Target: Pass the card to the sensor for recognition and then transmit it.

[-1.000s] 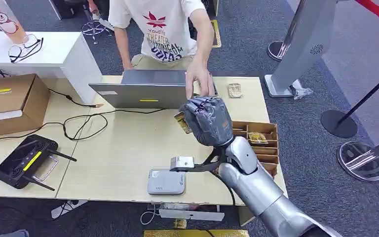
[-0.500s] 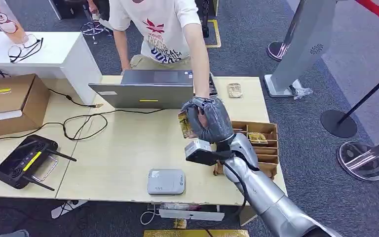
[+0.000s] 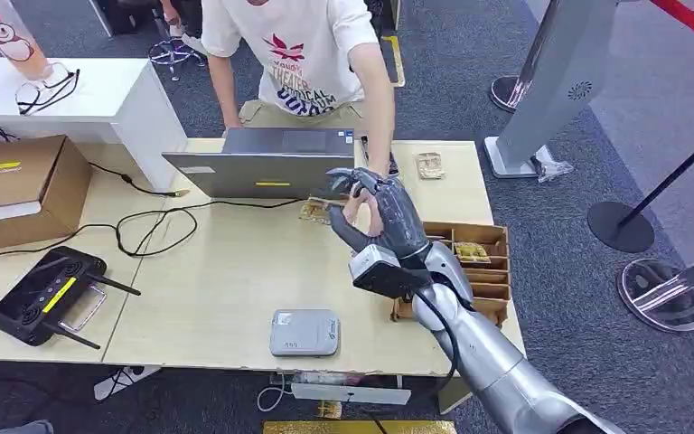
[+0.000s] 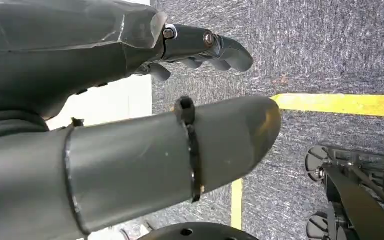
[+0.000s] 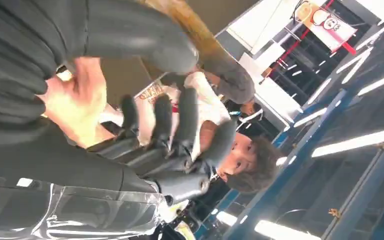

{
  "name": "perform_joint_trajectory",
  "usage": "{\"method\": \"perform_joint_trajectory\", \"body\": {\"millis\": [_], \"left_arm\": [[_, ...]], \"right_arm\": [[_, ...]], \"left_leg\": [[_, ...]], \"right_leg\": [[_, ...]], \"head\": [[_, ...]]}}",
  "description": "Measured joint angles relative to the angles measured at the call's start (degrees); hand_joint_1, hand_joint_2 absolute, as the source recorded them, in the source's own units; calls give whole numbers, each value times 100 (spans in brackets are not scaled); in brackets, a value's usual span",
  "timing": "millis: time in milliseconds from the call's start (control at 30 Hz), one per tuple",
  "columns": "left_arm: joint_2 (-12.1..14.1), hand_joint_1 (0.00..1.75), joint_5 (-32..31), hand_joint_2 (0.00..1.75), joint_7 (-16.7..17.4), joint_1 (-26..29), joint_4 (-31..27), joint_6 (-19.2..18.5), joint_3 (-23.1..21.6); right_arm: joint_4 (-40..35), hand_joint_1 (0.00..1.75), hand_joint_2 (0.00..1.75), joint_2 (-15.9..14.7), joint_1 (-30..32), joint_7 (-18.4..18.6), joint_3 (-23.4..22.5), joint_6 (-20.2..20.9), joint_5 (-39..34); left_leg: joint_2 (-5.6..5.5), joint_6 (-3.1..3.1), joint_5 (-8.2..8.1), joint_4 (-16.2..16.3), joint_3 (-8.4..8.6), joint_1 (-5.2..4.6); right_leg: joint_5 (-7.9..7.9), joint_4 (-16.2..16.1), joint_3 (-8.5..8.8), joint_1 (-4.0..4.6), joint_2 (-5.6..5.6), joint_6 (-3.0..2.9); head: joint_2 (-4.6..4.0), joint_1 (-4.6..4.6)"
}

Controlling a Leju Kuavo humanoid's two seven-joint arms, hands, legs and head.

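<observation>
In the head view, the right hand (image 3: 381,215) is raised over the far side of the wooden table (image 3: 226,271), just near of the laptop (image 3: 267,163). Its fingers are spread, and a person's hand (image 3: 359,204) reaches into its palm. The card (image 3: 315,210) sticks out to the left of the robot's fingertips, lying nearly flat above the table; whether the robot, the person, or both hold it, I cannot tell. A grey sensor (image 3: 304,332) lies at the table's near edge, well apart from the card. A compartmented wooden tray (image 3: 483,262) sits at the right edge.

In the left wrist view, the left hand (image 4: 130,115) hangs over grey carpet, fingers apart and holding nothing.

In the right wrist view, the right hand's dark fingers (image 5: 162,117) stand apart, with the person's hand against the palm.
</observation>
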Motion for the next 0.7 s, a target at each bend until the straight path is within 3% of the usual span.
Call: {"method": "perform_joint_trajectory", "body": {"millis": [700], "left_arm": [[50,0,-52,0,92,1,0,-31,0]], "right_arm": [[57,0,175,0,-5,-92,0,-85,-2]], "left_leg": [[0,0,0,0,0,0]], "right_leg": [[0,0,0,0,0,0]], "head": [[0,0]]}}
